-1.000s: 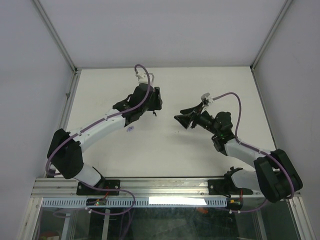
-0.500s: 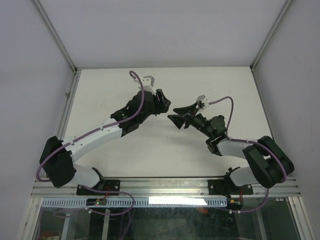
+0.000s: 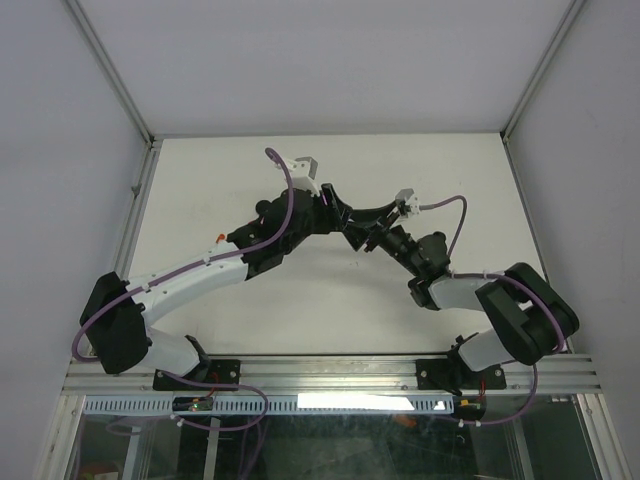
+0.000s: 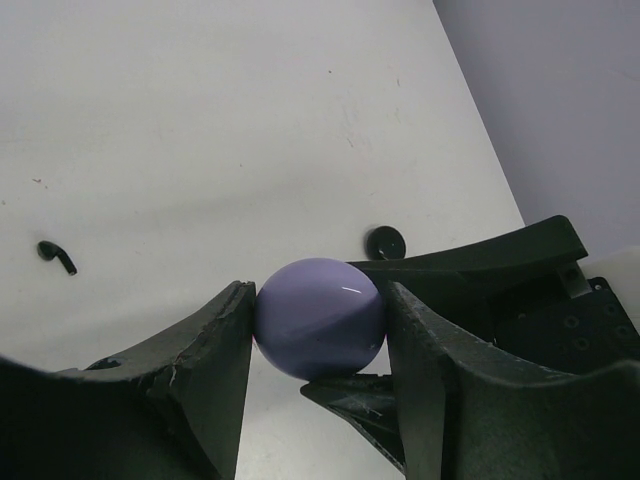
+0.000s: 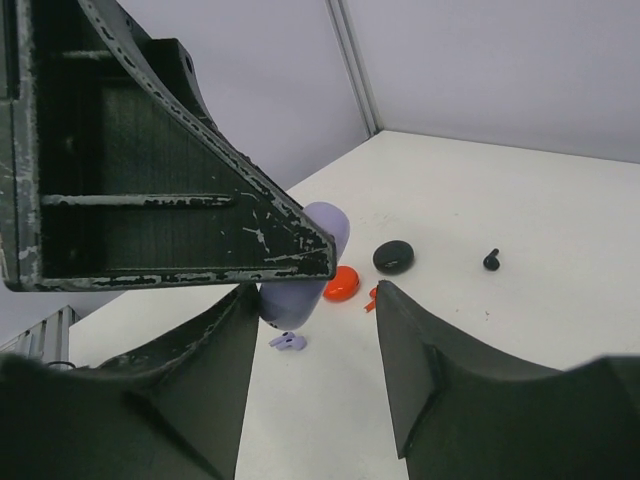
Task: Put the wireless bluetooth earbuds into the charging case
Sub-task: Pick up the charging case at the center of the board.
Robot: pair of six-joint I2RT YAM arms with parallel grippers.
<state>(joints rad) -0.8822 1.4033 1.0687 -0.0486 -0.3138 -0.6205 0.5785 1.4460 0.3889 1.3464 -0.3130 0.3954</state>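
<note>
Pale purple, glossy round plastic charging case (image 4: 325, 325): probably light, rigid and slick, so gripping across its widest part is looking safest. Left gripper (image 4: 320, 295) jaws are clamping it there, above the white worktop (image 4: 200, 120). Right gripper (image 5: 320, 290) jaws are standing apart, bracketing the case; contact unclear. Tiny pale purple hook-shaped earbud (image 5: 288, 341) is lying on the worktop nearby, and a small black stemmed earbud (image 5: 490, 259) is lying well apart from it.

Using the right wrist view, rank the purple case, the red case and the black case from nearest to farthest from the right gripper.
1. purple case: raised in the air, straight ahead.
2. red case: on the table, just behind it.
3. black case: farther back, to the right.
</note>
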